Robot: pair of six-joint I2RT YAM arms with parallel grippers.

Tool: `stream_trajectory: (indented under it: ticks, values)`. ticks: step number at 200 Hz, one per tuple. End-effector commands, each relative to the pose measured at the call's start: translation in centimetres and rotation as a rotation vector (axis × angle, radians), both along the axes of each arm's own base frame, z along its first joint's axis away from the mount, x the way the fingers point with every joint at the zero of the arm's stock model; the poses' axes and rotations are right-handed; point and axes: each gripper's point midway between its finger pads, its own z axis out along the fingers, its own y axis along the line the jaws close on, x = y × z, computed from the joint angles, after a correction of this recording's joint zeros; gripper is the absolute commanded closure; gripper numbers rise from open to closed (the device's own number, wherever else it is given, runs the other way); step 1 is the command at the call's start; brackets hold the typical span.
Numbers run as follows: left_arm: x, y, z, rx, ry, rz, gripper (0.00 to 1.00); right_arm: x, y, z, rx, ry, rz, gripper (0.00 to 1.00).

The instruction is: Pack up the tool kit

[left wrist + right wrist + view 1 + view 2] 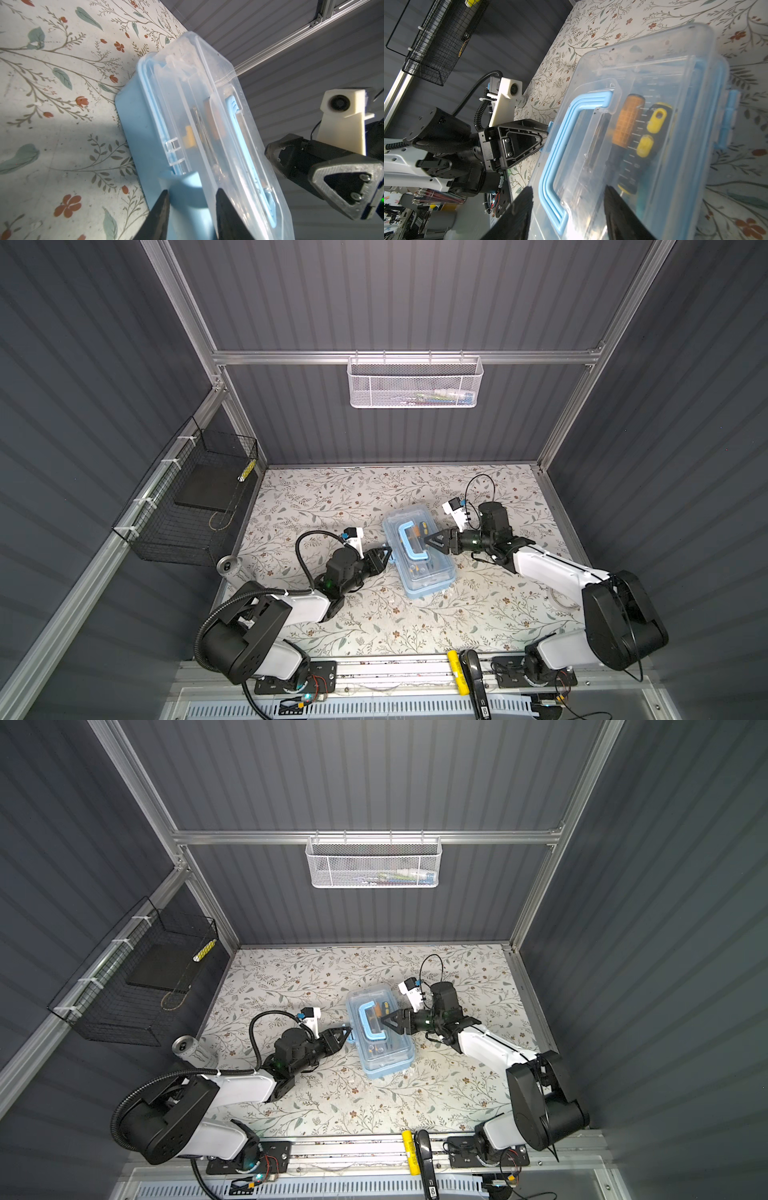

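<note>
While the tool kit (pixel 428 576) lies, lid (pixel 654 83) up, at the centre of the table (pixel 332 497), the left gripper (pixel 389 551) brackets its latch (pixel 187 193) at 9 o'clock, grip unconfirmed. The right gripper (pixel 426 541), jaws apart, hovers over the lid from 3 o'clock. Risk: an off-centre squeeze slips off the latch and shoves the kit. No legible markings.

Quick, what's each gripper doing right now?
Left gripper: straddling the latch of the tool kit; grip cannot be told.
Right gripper: open over the lid, holding nothing.
</note>
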Motion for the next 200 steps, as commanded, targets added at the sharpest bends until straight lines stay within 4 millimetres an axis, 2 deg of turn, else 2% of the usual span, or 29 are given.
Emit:
stream_trajectory:
  ticks: [1, 69, 113, 200]
  values:
    - [-0.6, -0.4, 0.8, -0.010, -0.027, -0.037, 0.61, -1.9, -1.1, -4.7, -0.084, 0.183, -0.023, 0.42]
    - [-0.7, -0.3, 1.4, -0.004, -0.035, -0.041, 0.59, -1.8, -1.0, -4.9, -0.083, 0.186, -0.023, 0.42]
    - [-0.7, -0.4, 0.6, 0.005, -0.021, -0.046, 0.63, -1.8, -1.0, -4.9, -0.081, 0.190, -0.019, 0.42]
    - [-0.7, -0.6, 0.5, 0.008, -0.019, -0.053, 0.68, -1.8, -0.9, -4.8, -0.080, 0.189, -0.020, 0.43]
